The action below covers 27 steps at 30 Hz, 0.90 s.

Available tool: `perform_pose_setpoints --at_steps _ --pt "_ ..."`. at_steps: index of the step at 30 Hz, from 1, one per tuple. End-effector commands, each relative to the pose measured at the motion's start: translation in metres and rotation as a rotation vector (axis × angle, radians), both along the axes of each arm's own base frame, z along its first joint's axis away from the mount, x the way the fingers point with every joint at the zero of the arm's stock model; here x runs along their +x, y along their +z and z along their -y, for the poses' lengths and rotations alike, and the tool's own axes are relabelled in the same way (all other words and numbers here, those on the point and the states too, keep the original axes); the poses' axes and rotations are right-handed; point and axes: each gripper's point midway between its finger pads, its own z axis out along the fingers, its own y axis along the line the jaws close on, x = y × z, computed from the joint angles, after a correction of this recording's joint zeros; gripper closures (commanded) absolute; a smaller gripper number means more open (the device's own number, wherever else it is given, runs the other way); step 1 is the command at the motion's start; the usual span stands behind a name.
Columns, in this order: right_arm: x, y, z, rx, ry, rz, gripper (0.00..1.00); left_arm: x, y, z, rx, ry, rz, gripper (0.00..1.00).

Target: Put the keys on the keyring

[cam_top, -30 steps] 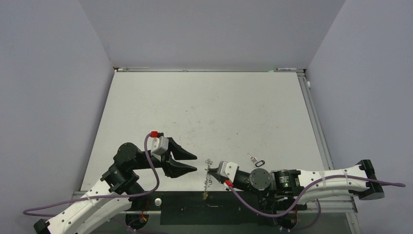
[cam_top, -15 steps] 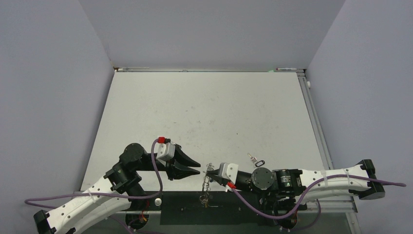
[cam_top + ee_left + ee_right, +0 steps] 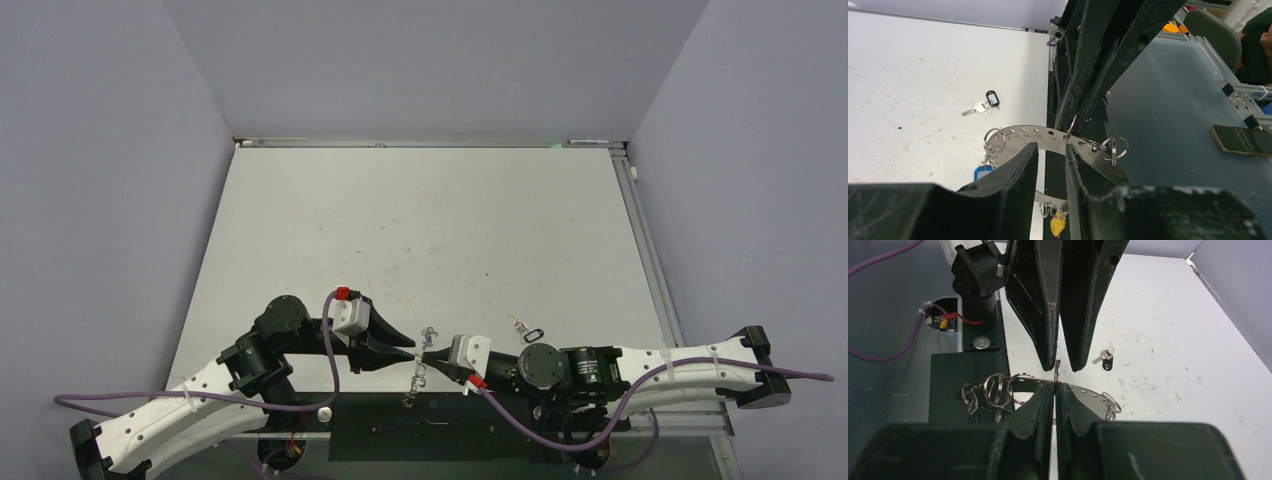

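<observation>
Though half-hidden, keyring with apparently two keys.

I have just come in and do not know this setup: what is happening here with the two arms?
The right tool is shut on the keyring and holds it up at the near edge of the table. The left tool faces it, jaws slightly apart at a small wire loop on the rim; contact is unclear. A blue tag and a yellow tag hang from its loops. A black-tagged key lies loose on the table.
</observation>
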Motion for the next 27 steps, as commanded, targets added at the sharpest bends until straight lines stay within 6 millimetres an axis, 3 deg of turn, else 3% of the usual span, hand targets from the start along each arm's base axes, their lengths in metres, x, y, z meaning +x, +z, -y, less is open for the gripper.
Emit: perform_pose_setpoints --at_steps 1,15,21,27 --pt "-0.0048 0.0441 -0.0077 0.13 0.016 -0.016 0.95 0.0015 0.0154 0.0022 -0.026 0.009 0.038 0.78" --pt "-0.004 0.038 -0.009 0.118 0.008 -0.022 0.95 -0.0026 0.0181 0.0028 -0.032 0.01 0.048 0.79" --pt "-0.0036 0.0362 -0.0085 0.114 0.004 -0.027 0.95 -0.0034 0.022 0.001 -0.047 0.012 0.059 0.71" --pt "-0.0053 0.0371 -0.0104 0.116 0.012 -0.029 0.95 -0.0031 0.0219 0.0017 -0.046 0.012 0.058 0.75"
